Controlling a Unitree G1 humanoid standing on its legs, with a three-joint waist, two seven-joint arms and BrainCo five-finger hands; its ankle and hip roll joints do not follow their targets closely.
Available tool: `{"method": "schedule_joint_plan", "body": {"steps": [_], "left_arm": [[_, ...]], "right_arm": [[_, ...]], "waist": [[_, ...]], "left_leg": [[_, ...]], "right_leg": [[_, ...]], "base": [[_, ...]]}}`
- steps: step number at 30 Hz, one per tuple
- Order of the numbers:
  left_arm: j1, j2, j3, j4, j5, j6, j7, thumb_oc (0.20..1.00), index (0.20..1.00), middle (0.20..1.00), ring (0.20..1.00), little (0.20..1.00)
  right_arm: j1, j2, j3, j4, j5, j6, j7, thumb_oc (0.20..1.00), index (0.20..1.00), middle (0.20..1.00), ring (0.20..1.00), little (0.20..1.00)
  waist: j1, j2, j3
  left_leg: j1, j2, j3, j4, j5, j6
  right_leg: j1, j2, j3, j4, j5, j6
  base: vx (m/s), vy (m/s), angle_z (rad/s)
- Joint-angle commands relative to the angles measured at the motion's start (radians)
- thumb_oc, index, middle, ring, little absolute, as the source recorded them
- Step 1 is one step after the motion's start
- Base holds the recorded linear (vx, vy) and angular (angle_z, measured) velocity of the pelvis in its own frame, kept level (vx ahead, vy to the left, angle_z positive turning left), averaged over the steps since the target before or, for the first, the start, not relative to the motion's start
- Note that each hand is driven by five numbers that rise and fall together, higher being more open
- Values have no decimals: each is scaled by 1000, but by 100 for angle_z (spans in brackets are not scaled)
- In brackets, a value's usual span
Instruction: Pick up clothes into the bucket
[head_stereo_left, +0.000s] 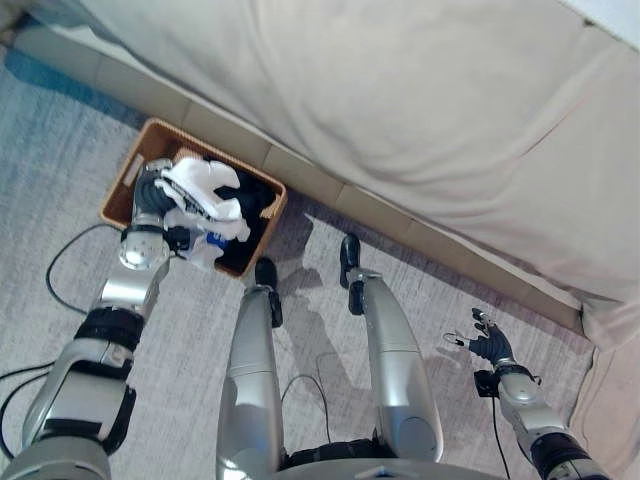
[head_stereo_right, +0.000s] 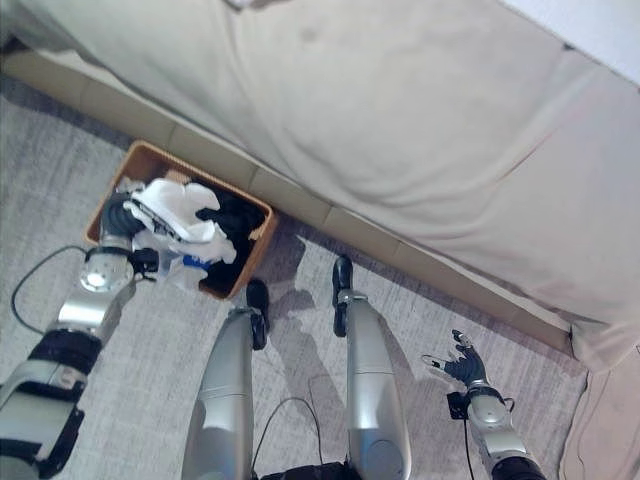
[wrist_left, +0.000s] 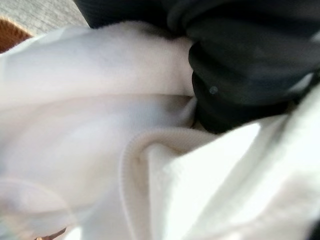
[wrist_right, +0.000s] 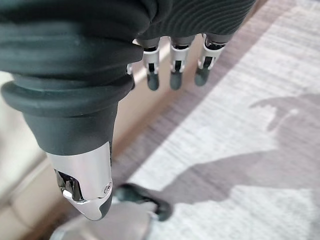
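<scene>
A brown wicker basket (head_stereo_left: 118, 185) stands on the carpet against the sofa base. A white garment (head_stereo_left: 205, 190) lies heaped on a black garment (head_stereo_left: 255, 198) inside it, spilling over the near rim. My left hand (head_stereo_left: 150, 197) is at the basket's left side, pushed into the white garment. In the left wrist view, white cloth (wrist_left: 100, 150) lies very close against my hand's black rubber covering. My right hand (head_stereo_left: 490, 346) hangs open and holds nothing above the carpet at the lower right, far from the basket; its straight fingers (wrist_right: 175, 75) point towards the sofa base.
A large sofa under a beige cover (head_stereo_left: 400, 100) spans the back, its low base (head_stereo_left: 330, 192) running diagonally along the floor. Grey carpet (head_stereo_left: 60, 140) lies left of the basket and between the basket and my right hand.
</scene>
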Motion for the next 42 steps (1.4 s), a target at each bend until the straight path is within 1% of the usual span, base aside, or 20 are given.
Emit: {"method": "schedule_joint_plan", "body": {"steps": [1,7,8,10,11,13,14,17,21,24,29,30,31,33,34,37,39,40,41,42], "left_arm": [[-54,39,-1,58,5,-54,53,200,200,200,200,200],[-92,31,-1,141,-8,-42,79,200,200,200,200,200],[-96,26,5,154,-5,-36,93,1000,1000,1000,1000,1000],[-105,16,8,185,-10,-27,103,1000,1000,1000,1000,1000],[-121,-8,23,223,-16,-12,135,1000,1000,1000,1000,1000],[-131,-36,42,264,-38,5,154,1000,1000,1000,1000,1000],[-131,-36,42,264,-38,5,154,1000,1000,1000,1000,1000],[-149,-53,49,335,-25,46,155,1000,1000,1000,1000,1000],[-148,-29,64,380,52,79,184,1000,1000,1000,1000,1000],[-109,14,73,350,138,88,212,1000,1000,1000,1000,1000],[19,50,172,275,126,75,221,1000,1000,1000,1000,1000],[19,50,172,274,126,75,221,1000,1000,1000,1000,1000],[70,52,210,241,122,66,228,1000,1000,1000,1000,1000],[109,47,235,207,127,61,233,1000,1000,1000,1000,1000],[187,19,282,140,134,47,246,1000,1000,1000,1000,1000],[323,-64,336,-9,150,-5,269,1000,1000,1000,1000,1000],[406,-150,361,-132,106,-87,269,1000,1000,1000,1000,1000],[432,-192,359,-164,69,-126,241,1000,1000,1000,1000,1000],[434,-193,359,-165,69,-126,241,1000,1000,1000,1000,1000],[464,-239,342,-175,60,-153,193,1000,1000,1000,1000,1000]], "right_arm": [[17,-19,26,-29,50,-57,-41,1000,1000,1000,1000,1000],[8,-12,52,-24,63,-68,-57,1000,1000,1000,1000,1000],[9,-10,56,-24,62,-69,-62,1000,1000,1000,1000,1000],[5,-7,63,-21,63,-69,-67,1000,1000,1000,1000,1000],[0,3,78,-13,63,-64,-81,1000,1000,1000,1000,1000],[-10,9,92,0,64,-56,-90,1000,1000,1000,1000,1000],[-10,9,92,0,64,-56,-90,1000,1000,1000,1000,1000],[-31,5,112,7,64,-42,-94,1000,1000,1000,1000,1000],[-59,0,125,16,61,-38,-92,1000,1000,1000,1000,1000],[-66,-3,127,5,56,-44,-89,1000,1000,1000,1000,1000],[-66,4,109,19,50,-36,-87,1000,1000,1000,1000,1000],[-66,4,109,19,50,-36,-87,1000,1000,1000,1000,1000],[-66,8,99,20,47,-30,-87,1000,1000,1000,1000,1000],[-62,9,91,22,44,-26,-86,1000,1000,1000,1000,1000],[-59,12,68,18,38,-20,-90,1000,1000,1000,1000,1000],[-34,13,20,-2,24,-21,-103,1000,1000,1000,1000,1000],[-13,4,-20,-57,1,-31,-124,1000,1000,1000,1000,1000],[-11,-2,-40,-83,-9,-44,-132,1000,1000,1000,1000,1000],[-9,-3,-40,-84,-9,-43,-132,1000,1000,1000,1000,1000],[-6,-24,-65,-143,-42,-67,-140,1000,1000,1000,1000,1000]], "waist": [[-1,-13,-23],[-3,-25,-23],[-3,-27,-23],[-4,-30,-23],[-2,-33,-23],[0,-31,-23],[0,-31,-23],[4,-28,-23],[10,-19,-23],[17,-14,-23],[36,5,-23],[35,5,-23],[44,14,-23],[47,18,-23],[52,24,-23],[65,42,-23],[70,56,-23],[73,64,-23],[72,65,-23],[75,79,-25]], "left_leg": [[-26,-12,-45,7,-11,7],[-93,-15,-49,34,-15,9],[-98,-15,-50,32,-14,9],[-105,-15,-52,33,-13,10],[-107,-15,-54,26,-10,11],[-105,-17,-57,16,-7,11],[-105,-17,-57,16,-7,11],[-83,-17,-54,-19,4,10],[-23,-16,-49,-87,25,4],[38,-9,-42,-148,42,-1],[158,-7,-35,-271,79,-11],[159,-8,-35,-271,79,-11],[221,-8,-33,-331,98,-16],[260,-8,-32,-361,105,-19],[308,-16,-21,-428,157,-17],[432,-22,-22,-518,176,-21],[502,-27,-23,-564,188,-25],[538,-30,-25,-585,193,-26],[542,-30,-26,-588,194,-26],[613,-35,-29,-627,199,-28]], "right_leg": [[10,-34,5,77,-83,12],[-53,-39,-3,96,-84,16],[-60,-39,-4,95,-84,17],[-65,-40,-6,93,-82,18],[-68,-42,-13,87,-81,18],[-65,-44,-17,76,-79,18],[-65,-44,-17,76,-79,18],[-46,-47,-23,43,-69,17],[7,-45,-25,-21,-49,20],[56,-40,-25,-76,-30,25],[172,-36,-33,-190,12,33],[172,-37,-33,-190,12,33],[233,-37,-42,-236,26,38],[267,-36,-43,-260,34,40],[315,-43,-52,-315,76,35],[424,-45,-61,-365,82,40],[494,-50,-70,-388,81,44],[524,-52,-73,-390,78,45],[527,-52,-74,-392,78,45],[589,-54,-80,-404,72,45]], "base": [[-14,-2,-5],[-4,-6,2],[0,-11,-21],[3,-13,-6],[5,-17,27],[4,-11,11],[11,-8,-17],[10,-3,9],[0,0,-2],[0,0,0],[5,-20,-6],[13,-35,-5],[25,-32,-5],[-8,-18,0],[-34,-5,4],[51,-15,3],[84,-17,-2],[67,-10,3],[100,-1,10],[64,-1,16]]}}
